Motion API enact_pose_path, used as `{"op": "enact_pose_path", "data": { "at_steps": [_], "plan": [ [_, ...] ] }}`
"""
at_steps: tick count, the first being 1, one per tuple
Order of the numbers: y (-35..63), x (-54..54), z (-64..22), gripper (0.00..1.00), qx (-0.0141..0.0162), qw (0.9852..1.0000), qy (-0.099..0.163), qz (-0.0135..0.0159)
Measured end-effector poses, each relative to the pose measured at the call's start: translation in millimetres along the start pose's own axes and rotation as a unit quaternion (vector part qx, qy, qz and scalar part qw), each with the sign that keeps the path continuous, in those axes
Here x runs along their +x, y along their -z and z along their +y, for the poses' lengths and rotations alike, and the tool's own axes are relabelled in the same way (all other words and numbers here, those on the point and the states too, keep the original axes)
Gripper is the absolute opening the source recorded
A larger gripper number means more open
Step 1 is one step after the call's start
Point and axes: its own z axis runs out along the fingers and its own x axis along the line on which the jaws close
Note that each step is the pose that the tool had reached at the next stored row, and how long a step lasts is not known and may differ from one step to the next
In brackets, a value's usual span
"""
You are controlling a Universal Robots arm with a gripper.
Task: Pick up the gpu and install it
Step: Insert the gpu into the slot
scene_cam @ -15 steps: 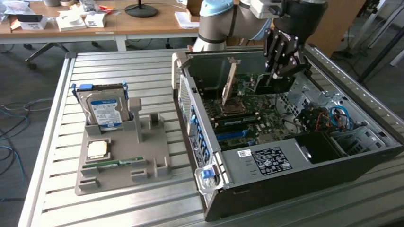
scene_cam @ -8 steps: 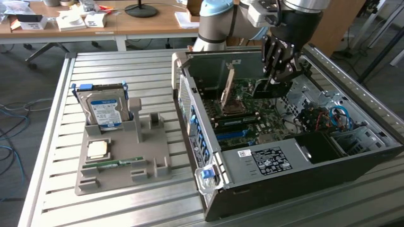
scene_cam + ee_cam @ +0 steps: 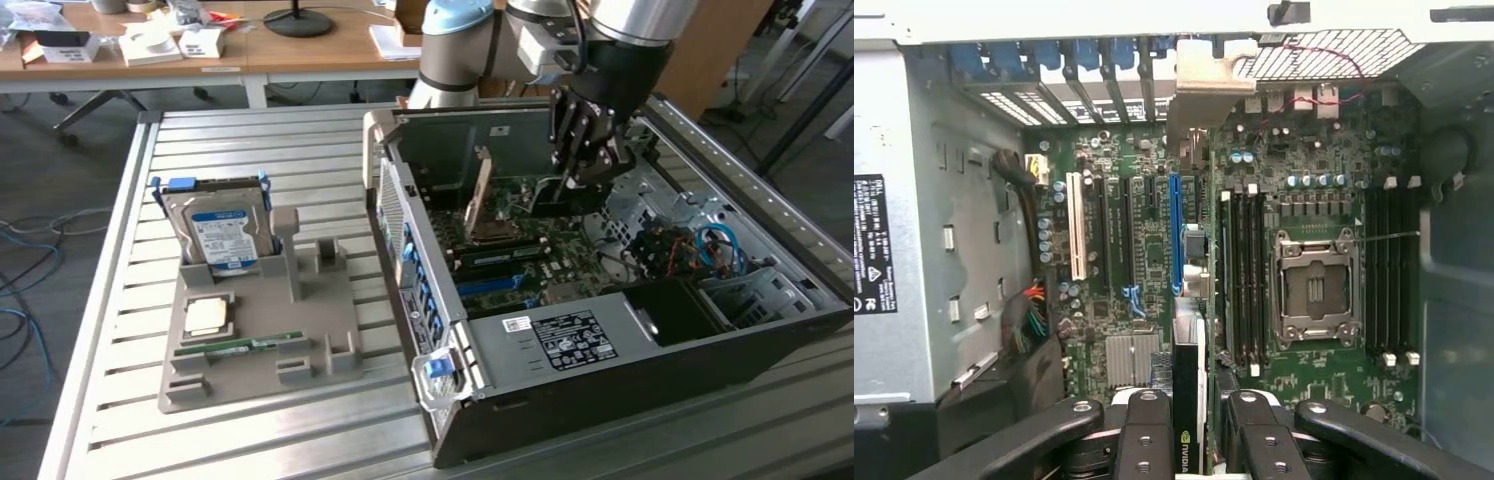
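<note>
From where I stand, the black metal claw [image 3: 587, 172] [image 3: 1199, 408] hangs inside the open grey steel computer case [image 3: 747, 330], its fingers [image 3: 1147, 425] part-way closed and pinched on either side of the gpu [image 3: 1189, 360]. The gpu is a flat card with a black cooler block and a pale metal end bracket, held on edge so that it reaches out from the claw toward the case's rear wall. I cannot tell whether its lower edge has met a slot.

Straight beneath the claw lies the green motherboard [image 3: 1154, 250]. Just to one side of the held card runs a long blue expansion slot [image 3: 1175, 225], and farther that way a white slot [image 3: 1078, 240]. On the card's other side is the square silver processor socket [image 3: 1314, 285], flanked by black memory slots [image 3: 1239, 270].

Well away from the claw, outside the case toward the exterior view's left, a grey plastic parts holder [image 3: 320, 330] sits on the slatted aluminium table [image 3: 267, 140]. It carries a boxy silver hard drive with a blue-white label [image 3: 220, 235] standing upright and a thin green memory stick [image 3: 240, 347] lying flat.
</note>
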Motion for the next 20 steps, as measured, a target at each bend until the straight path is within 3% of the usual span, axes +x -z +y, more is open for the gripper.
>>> {"op": "enact_pose_path", "data": {
  "at_steps": [20],
  "plan": [
    [-31.2,0.6,0.9,0.26,0.0000,1.0000,0.000,0.0000]
  ]
}}
